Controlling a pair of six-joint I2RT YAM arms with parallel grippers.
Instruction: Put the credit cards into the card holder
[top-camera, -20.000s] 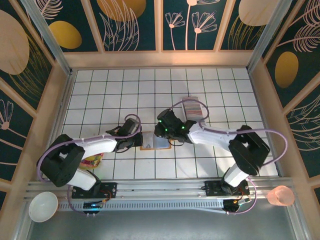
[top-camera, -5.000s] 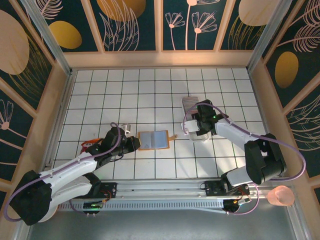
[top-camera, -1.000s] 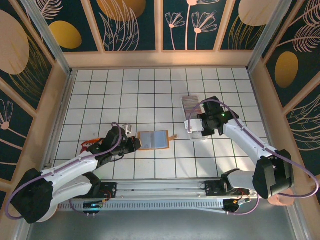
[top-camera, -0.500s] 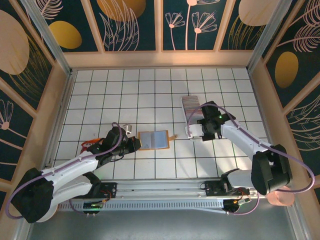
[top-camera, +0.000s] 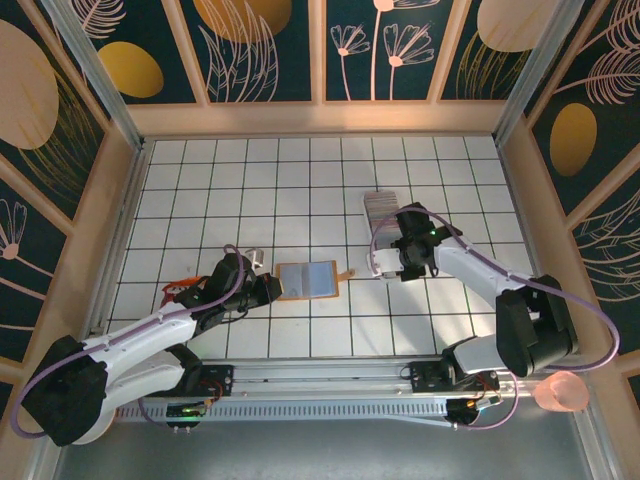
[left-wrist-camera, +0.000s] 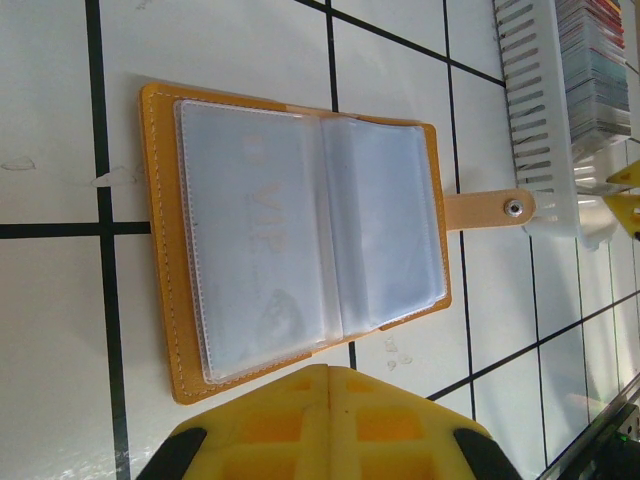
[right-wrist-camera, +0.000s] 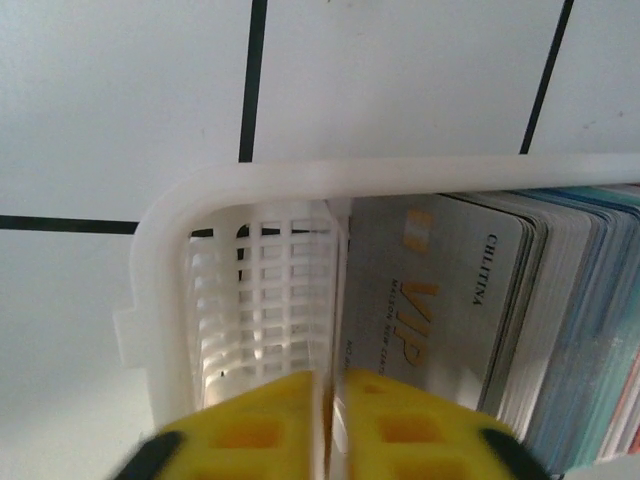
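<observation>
Surface: table (top-camera: 200, 180) of white tiles with dark grid lines, pale wooden kerb round it. Room: walls (top-camera: 260, 50) on three sides, dark teal panels with gold discs and line-drawn plants, wood battens between. Along the near edge a metal rail (top-camera: 330, 372) carries both arm bases; white bowl (top-camera: 85, 412) near its left end, pink cup (top-camera: 562, 392) at its right.

Mid-table the holder (top-camera: 308, 279) (left-wrist-camera: 300, 240) lies open and flat, clear sleeves up, clasp tab (left-wrist-camera: 490, 209) pointing towards the tray (top-camera: 371, 262) (right-wrist-camera: 300, 180). Just beside its left edge, left gripper (top-camera: 272, 288) (left-wrist-camera: 328, 400), clenched, nothing between the fingers.

In the tray's far part stand the cards (top-camera: 382, 212) (right-wrist-camera: 440, 300) on edge, a silver VIP card frontmost. Over the tray's near end, right gripper (top-camera: 392, 262) (right-wrist-camera: 328, 400) at that front card; jaws a sliver apart, cannot tell whether they grip anything
</observation>
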